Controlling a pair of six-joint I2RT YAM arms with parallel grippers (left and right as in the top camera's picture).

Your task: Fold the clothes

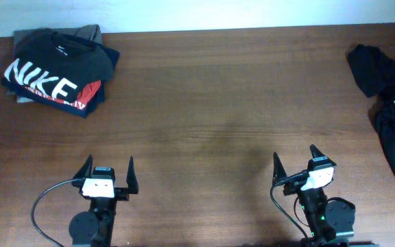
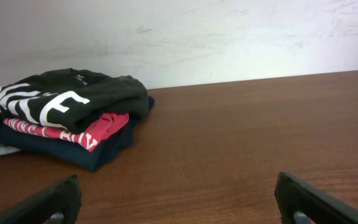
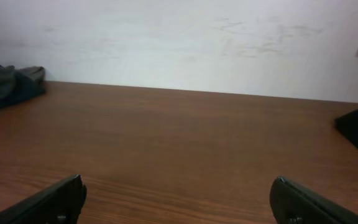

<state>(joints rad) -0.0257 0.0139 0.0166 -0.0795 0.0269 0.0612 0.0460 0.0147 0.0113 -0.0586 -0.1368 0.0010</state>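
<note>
Closest to the overhead camera, along the bottom edge of the frame, the two arms sit side by side. The left gripper (image 1: 109, 165) is at lower left with its jaws spread wide and nothing between them. The right gripper (image 1: 294, 154) at lower right is just as wide apart and just as empty. In each wrist view only the dark fingers (image 2: 48, 202) poke into the bottom corners, with bare wood between them.

The brown wooden table (image 1: 204, 103) fills nearly the whole overhead frame. The clothes (image 1: 393, 130), a plain black top, lie crumpled at the far right edge, running from the upper right down toward the lower right and partly cut off by the frame. A tiny white print shows on the fabric. The top is well apart from both grippers. In the right wrist view only one dark corner of it shows at the right edge.

In the upper left corner sits a stack of folded garments (image 1: 81, 99). A black NIKE T-shirt (image 1: 53, 58) lies on top, with red, navy and grey layers showing beneath it. A white wall (image 2: 229, 37) stands behind the table.
</note>
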